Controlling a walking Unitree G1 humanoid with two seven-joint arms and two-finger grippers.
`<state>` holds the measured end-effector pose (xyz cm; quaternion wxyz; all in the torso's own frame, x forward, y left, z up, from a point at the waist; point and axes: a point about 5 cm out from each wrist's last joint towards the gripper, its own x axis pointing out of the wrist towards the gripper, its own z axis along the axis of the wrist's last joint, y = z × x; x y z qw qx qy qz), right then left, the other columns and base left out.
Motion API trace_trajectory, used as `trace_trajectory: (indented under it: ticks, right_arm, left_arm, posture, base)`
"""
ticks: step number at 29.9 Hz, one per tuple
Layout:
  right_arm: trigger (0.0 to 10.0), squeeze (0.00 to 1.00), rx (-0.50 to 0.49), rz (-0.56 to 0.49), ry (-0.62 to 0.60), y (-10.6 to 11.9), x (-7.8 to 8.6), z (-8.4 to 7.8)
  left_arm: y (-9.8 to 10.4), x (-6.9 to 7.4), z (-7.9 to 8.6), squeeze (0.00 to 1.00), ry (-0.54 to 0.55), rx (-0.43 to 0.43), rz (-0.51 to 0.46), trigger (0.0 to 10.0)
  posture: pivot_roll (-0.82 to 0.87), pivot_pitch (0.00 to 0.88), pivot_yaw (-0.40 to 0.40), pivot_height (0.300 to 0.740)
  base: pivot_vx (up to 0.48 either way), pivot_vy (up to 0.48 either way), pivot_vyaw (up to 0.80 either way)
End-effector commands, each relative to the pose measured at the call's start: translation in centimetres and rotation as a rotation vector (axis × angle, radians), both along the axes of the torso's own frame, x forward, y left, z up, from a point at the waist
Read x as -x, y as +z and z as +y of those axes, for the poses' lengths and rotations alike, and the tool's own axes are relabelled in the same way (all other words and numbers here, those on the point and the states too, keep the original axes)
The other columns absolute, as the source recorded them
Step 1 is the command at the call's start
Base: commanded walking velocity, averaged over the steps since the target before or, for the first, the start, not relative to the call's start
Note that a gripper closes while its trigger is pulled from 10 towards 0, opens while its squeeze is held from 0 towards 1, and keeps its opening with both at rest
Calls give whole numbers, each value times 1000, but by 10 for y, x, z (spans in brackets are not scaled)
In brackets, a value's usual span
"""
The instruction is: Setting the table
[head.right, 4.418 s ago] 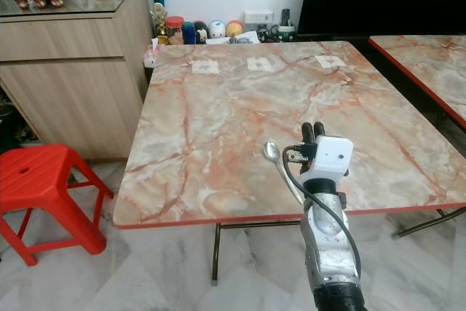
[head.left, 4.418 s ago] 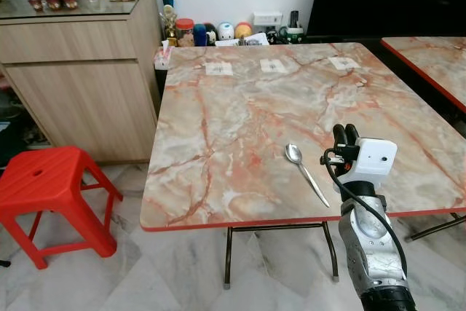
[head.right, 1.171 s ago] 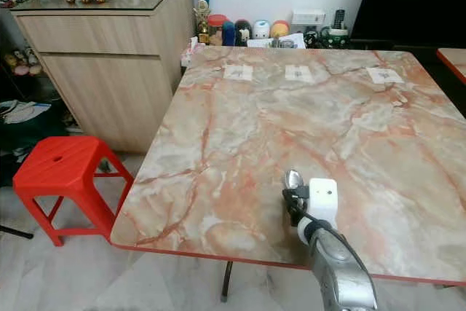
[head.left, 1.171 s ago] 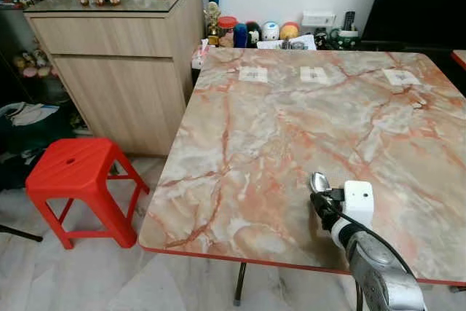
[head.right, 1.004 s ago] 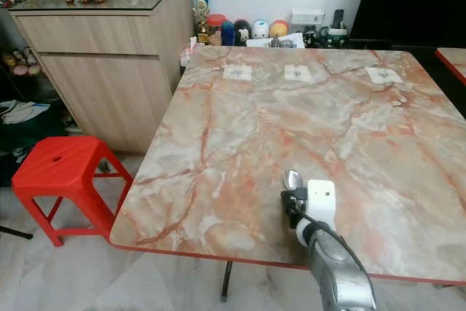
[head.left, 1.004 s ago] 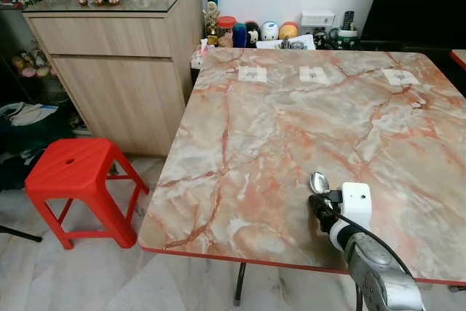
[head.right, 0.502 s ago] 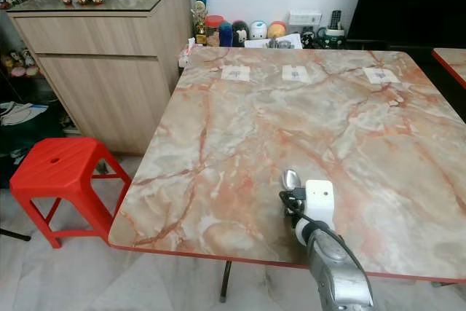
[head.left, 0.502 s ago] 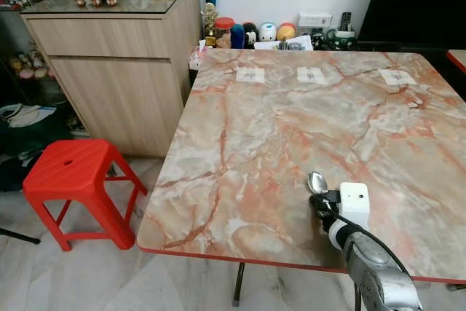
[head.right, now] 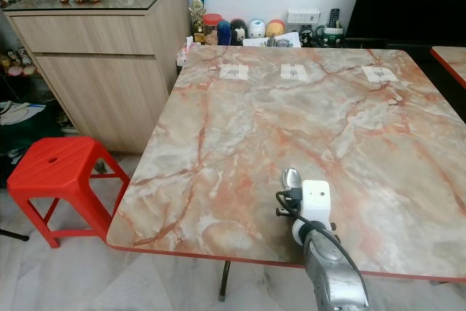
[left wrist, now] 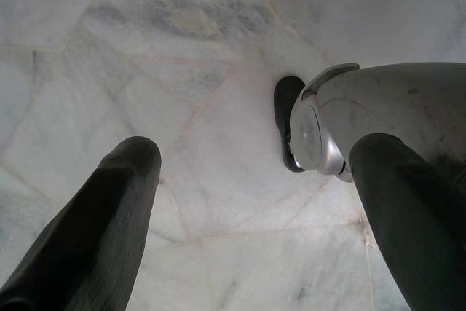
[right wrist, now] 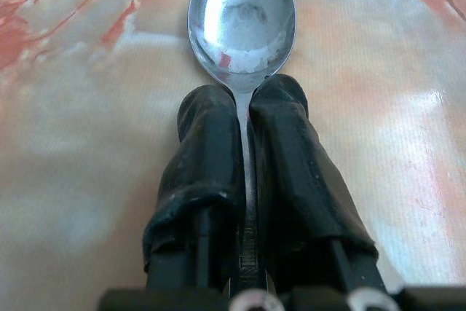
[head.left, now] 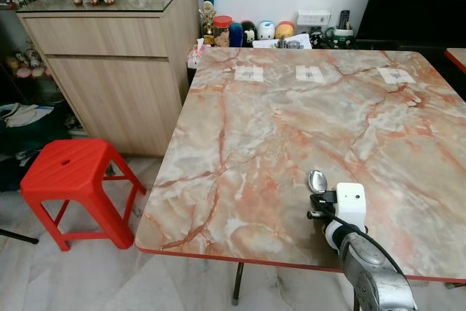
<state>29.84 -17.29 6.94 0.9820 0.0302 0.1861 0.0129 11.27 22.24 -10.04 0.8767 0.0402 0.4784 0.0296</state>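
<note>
Gripping the spoon (right wrist: 242, 20) by its handle, the right claw (right wrist: 244, 118) is resting low over the marble-patterned surface (head.left: 291, 129) near its front edge. Its two black fingers (right wrist: 207, 158) are pressing together with the thin metal handle running between them, and the spoon's bowl is sticking out just past the fingertips, facing up and reflecting light. In the head views the bowl is showing just beyond the white wrist camera block (head.left: 350, 204), with the silver right arm (head.left: 371, 274) reaching up from below the surface's red rim.

The left claw (left wrist: 240, 172) is hanging beside the robot's body with its fingers spread wide apart, gripping nothing and pointing down at the pale tiled floor (left wrist: 182, 71).

Three small white labels (head.left: 310, 73) are lying in a row near the far edge of the surface. A red plastic stool (head.left: 69, 180) is standing on the floor to the left, and a wooden cabinet (head.left: 109, 63) is standing behind it against the wall.
</note>
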Motion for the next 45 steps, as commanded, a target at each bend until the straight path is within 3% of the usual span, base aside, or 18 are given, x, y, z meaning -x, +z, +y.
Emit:
trace_trajectory:
  ticks: [1,17,20,21,22,24,26,31,34,40,45]
  right_arm:
    - [0,0,4,53,15,-12,5,5]
    - [0,0,12,13,16,-9,3,9]
    - [0,0,17,-99,21,5,-1,12]
    - [10000,0,12,-192,21,19,-3,14]
    - [10000,0,12,-192,21,19,-3,14]
    - [10000,0,20,-300,-10,37,-7,12]
    - [10000,0,20,-300,-10,37,-7,12]
    - [10000,0,19,-433,-42,59,-7,7]
    - [10000,0,73,-507,-6,72,-6,7]
    - [10000,0,87,-554,-33,78,-7,0]
    - [10000,0,95,-593,2,82,-5,7]
  left_arm:
    - [-2,6,0,0,-23,-6,19,10000]
    - [-2,6,-3,0,-32,-4,16,10000]
    - [-2,7,-2,0,-31,-5,21,10000]
    - [-2,8,-1,0,-30,-6,23,10000]
    - [-2,8,-1,0,-30,-6,23,10000]
    - [-2,7,-1,0,-30,-8,24,10000]
    - [-2,7,-1,0,-30,-8,24,10000]
    - [-2,6,-2,0,-33,-13,27,10000]
    - [-3,8,-1,0,-39,-25,43,10000]
    - [-4,9,-2,0,-59,-24,58,10000]
    - [-2,2,-2,0,-69,-46,49,10000]
  posture:
    - [18,105,5,740]
    - [20,103,5,740]
    - [20,103,5,740]
    - [18,99,5,740]
    - [18,99,5,740]
    - [15,98,5,740]
    - [15,98,5,740]
    - [13,91,5,740]
    - [8,81,3,740]
    - [-2,51,3,740]
    - [0,35,2,740]
  base:
    - [0,0,0]
    - [0,0,0]
    - [0,0,0]
    - [0,0,0]
    - [0,0,0]
    - [0,0,0]
    - [0,0,0]
    - [0,0,0]
    - [0,0,0]
    - [0,0,0]
    - [0,0,0]
